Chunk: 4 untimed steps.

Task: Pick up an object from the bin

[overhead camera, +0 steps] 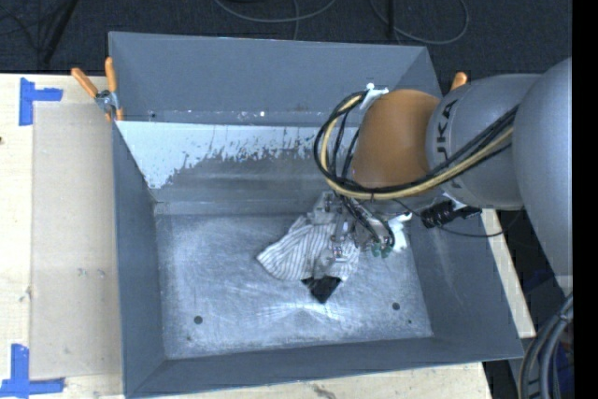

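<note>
Striped cloth [297,249], white and grey, lies crumpled on the bin [187,294] floor, right of centre, with a small black piece [323,288] at its near edge. The arm's orange-covered wrist [392,140] and cables crowd over it, hiding the jaws; apart or together, I cannot tell.

cloth [297,249] lies on bin [206,294] floor, right of centre, toward the back; gripper [350,234] over its right end.
</note>
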Each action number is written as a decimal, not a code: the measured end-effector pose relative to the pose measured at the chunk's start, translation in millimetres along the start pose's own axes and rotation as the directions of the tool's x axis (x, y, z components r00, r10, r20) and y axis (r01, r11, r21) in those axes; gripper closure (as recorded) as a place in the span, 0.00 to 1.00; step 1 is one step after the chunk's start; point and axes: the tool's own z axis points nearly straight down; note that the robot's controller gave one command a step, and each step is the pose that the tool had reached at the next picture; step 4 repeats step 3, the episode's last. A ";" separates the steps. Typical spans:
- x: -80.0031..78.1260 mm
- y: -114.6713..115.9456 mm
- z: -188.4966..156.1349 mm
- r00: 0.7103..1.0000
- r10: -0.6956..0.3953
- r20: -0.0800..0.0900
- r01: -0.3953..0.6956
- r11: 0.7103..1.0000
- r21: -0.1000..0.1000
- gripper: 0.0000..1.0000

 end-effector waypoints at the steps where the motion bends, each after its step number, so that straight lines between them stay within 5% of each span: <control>1: 1.4 0.6 -20.6 1.000 -0.017 0.009 0.017 1.000 -0.002 1.00; 2: 1.3 7.7 -26.3 1.000 -0.028 0.008 0.028 1.000 0.001 1.00; 3: -7.2 2.4 -148.7 1.000 -0.030 0.006 0.030 1.000 0.000 1.00; 4: -7.2 2.4 -148.7 1.000 -0.030 0.006 0.030 1.000 0.000 1.00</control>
